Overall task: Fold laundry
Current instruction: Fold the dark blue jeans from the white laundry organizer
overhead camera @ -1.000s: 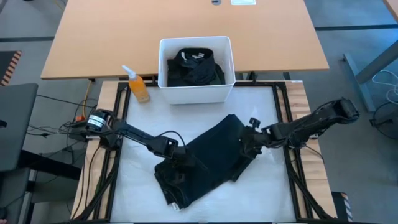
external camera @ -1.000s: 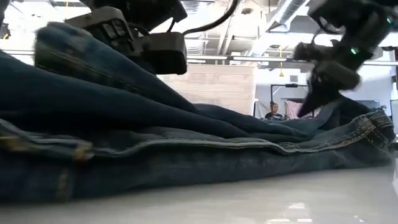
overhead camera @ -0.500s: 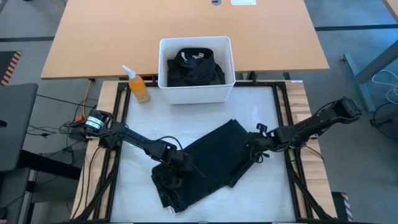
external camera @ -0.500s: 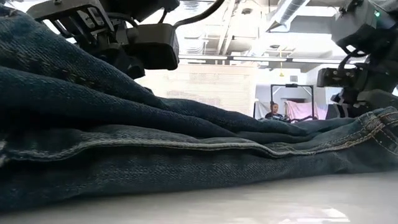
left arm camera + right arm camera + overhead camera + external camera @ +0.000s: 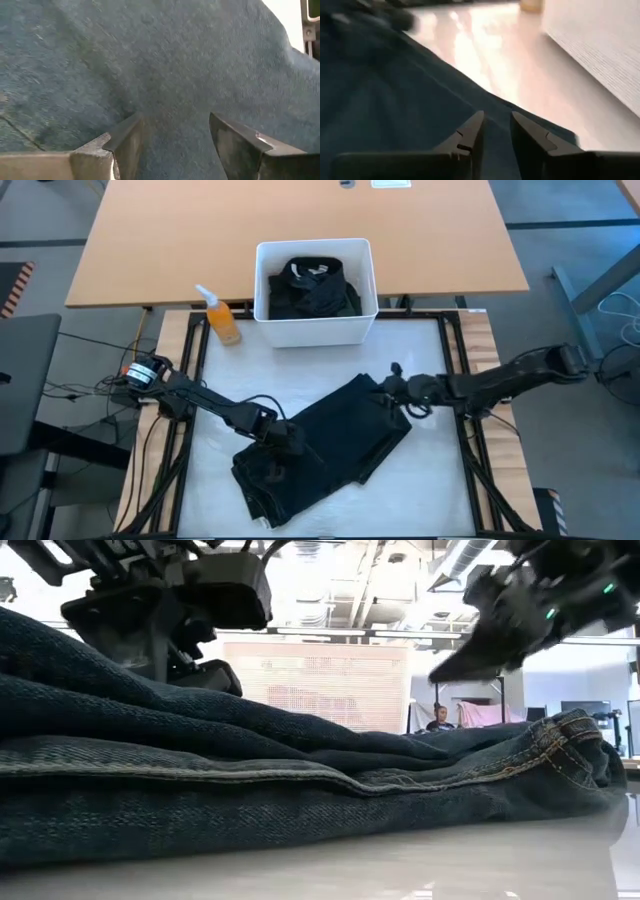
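We see dark blue denim jeans, coarse woven cloth with tan stitched seams. The white table surface looks smooth and glossy. The white bin seems matt plastic. Behind it, a wooden desk top looks smooth and matt.

One pair of dark blue jeans lies folded on the white bench. One white plastic bin stands at the far edge; the dark garments heaped inside are bunched too closely to count. One spray bottle of orange liquid stands beside the bin. Two dark arms reach in, each with one hand: the left hand and the right hand. One person shows in the room behind.
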Tool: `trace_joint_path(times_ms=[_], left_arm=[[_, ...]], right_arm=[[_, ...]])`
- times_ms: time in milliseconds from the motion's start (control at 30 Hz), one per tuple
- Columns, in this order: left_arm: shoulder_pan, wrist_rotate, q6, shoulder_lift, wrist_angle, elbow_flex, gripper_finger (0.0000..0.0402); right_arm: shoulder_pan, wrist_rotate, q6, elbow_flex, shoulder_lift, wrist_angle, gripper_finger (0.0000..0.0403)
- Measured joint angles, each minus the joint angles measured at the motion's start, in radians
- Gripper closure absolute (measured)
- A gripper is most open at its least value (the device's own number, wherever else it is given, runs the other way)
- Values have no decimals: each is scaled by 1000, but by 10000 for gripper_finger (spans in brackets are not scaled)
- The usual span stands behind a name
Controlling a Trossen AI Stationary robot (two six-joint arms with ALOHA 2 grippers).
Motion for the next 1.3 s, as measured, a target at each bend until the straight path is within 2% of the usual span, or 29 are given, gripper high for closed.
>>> trace_joint_path(times_ms=[167, 267, 433, 633, 800, 867, 1000, 1100, 1200, 1300], left_arm=[[-31, 0, -67, 5, 0, 2, 184], [-54, -20, -97, 5, -4, 2, 184], [-97, -58, -154, 9, -2, 2, 184], [-132, -113, -235, 8, 30, -46, 184], [-136, -80, -249, -35, -22, -31, 184], [-139, -94, -238, -78, -36, -21, 184], [-150, -182, -209, -178, 16, -13, 184], [-176, -210, -221, -216, 33, -15, 184], [-212, -212, -256, -225, -22, -15, 184], [-237, -276, -291, -224, -160, -17, 184]], right_arm=[[-90, -50, -61, -1, 200, 80, 285], [-158, -32, -76, -1, 277, 100, 285], [-264, 5, -74, 0, 350, 78, 285], [-300, 27, -90, 2, 378, 80, 285], [-295, 262, -186, -3, 272, 49, 294], [-272, 312, -229, -2, 198, 41, 301], [-212, 264, -221, -1, 30, -33, 313], [-134, 140, -108, 0, -95, -154, 319], [-29, 39, 11, -1, -167, -273, 324], [100, 48, 92, -32, -178, -286, 332]])
